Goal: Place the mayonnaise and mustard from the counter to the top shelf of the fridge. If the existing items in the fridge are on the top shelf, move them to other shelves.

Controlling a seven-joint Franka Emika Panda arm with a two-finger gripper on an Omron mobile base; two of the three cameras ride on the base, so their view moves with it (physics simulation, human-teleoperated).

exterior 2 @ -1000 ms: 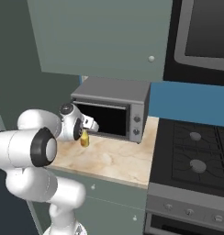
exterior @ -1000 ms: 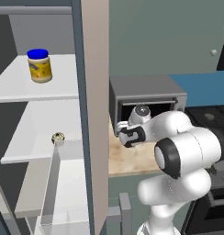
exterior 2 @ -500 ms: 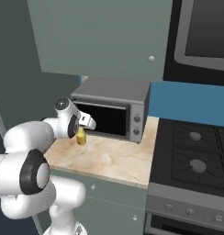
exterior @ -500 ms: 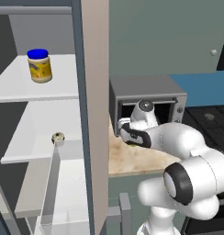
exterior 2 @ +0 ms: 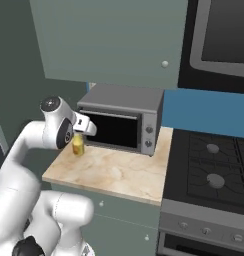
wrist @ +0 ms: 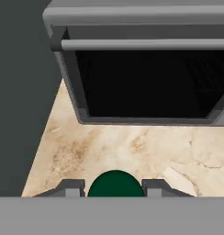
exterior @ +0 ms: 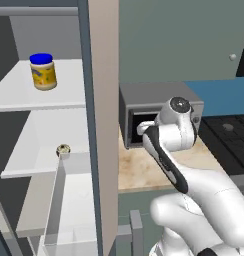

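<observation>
The end effector [wrist: 114,186] is closed on the mustard [exterior 2: 77,144], whose green cap is seen between the two fingertips [wrist: 71,187] in the hand view. The bottle is held upright over the beige worktop [exterior 2: 116,173], just in front of the left end of the grey toaster oven [exterior 2: 125,119]. The worktop is bordered on the right by the black stove top [exterior 2: 214,172]. In the open fridge [exterior: 101,125], the mayonnaise [exterior: 43,72] is located on the top shelf [exterior: 24,97]. A small cupcake [exterior: 63,149] is located on the shelf below.
</observation>
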